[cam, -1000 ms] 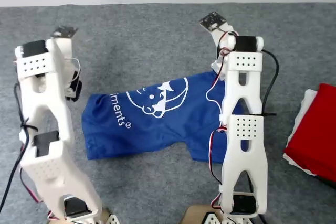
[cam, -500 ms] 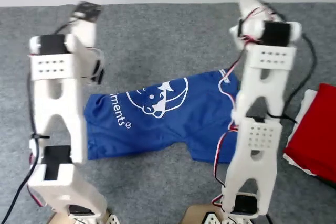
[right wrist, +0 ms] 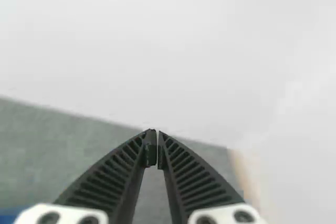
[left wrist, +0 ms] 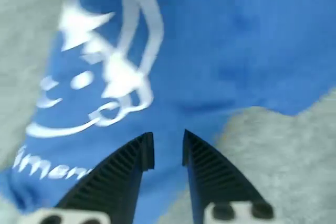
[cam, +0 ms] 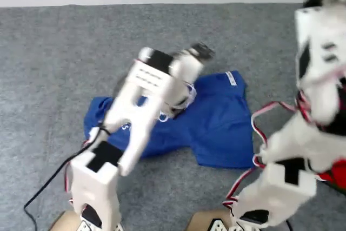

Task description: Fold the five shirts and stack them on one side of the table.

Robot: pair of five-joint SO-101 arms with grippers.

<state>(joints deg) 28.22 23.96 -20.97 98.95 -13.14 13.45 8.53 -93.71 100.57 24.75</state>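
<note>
A blue shirt [cam: 221, 123] with a white print lies folded in half in the middle of the grey table [cam: 65, 52]. My left arm [cam: 157, 79] leans over the shirt's printed half. Its gripper [left wrist: 168, 142] hovers just above the blue shirt [left wrist: 236, 40], near the white print [left wrist: 105, 72], with its fingers a little open and nothing between them. My right arm [cam: 324, 63] is lifted high at the right side, clear of the cloth. Its gripper [right wrist: 154, 148] is shut on nothing and points past the table's far edge at the pale wall.
A sliver of a red folded shirt [cam: 339, 174] shows at the right edge behind the right arm. Bare grey table surface [left wrist: 283, 156] lies beside the blue shirt's hem. A cable [cam: 48, 182] trails from the left arm's base.
The left arm swung from the shirt's left end over the printed area. The right arm rose from the shirt's right end and moved to the right, uncovering that end.
</note>
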